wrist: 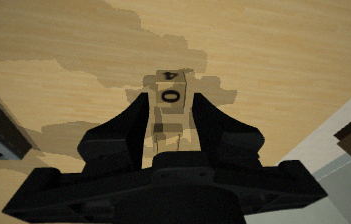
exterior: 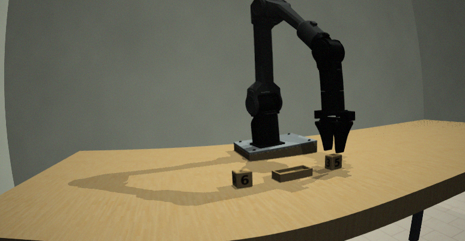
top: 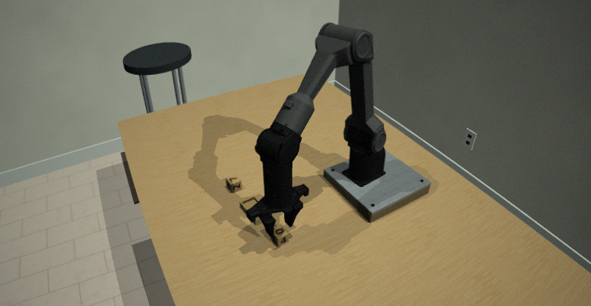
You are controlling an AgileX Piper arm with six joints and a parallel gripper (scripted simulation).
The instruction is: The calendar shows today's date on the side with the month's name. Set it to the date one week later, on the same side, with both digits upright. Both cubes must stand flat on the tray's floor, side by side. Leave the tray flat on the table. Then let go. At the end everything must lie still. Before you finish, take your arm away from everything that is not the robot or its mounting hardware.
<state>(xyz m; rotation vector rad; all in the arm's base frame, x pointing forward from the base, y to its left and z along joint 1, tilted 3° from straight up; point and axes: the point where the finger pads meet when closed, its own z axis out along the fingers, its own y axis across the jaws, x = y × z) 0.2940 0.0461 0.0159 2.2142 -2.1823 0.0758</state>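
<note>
- My hand [exterior: 334, 148]: part-open, holding nothing, poised just above one cube [exterior: 333, 161], fingers either side of it.
- That cube: on the bench [exterior: 97, 207], 0 upward, just beside the tray [exterior: 291, 172].
- Tray: holds no cube.
- Other cube [exterior: 241, 178]: beyond the tray.
- Advice: descend straight, centre the fingers on opposite faces, close squarely to avoid twisting the cube.

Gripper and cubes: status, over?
Gripper open, empty, hovering above cube showing 0 on top. Tray empty; other cube beside it. Nothing blocking.
</note>
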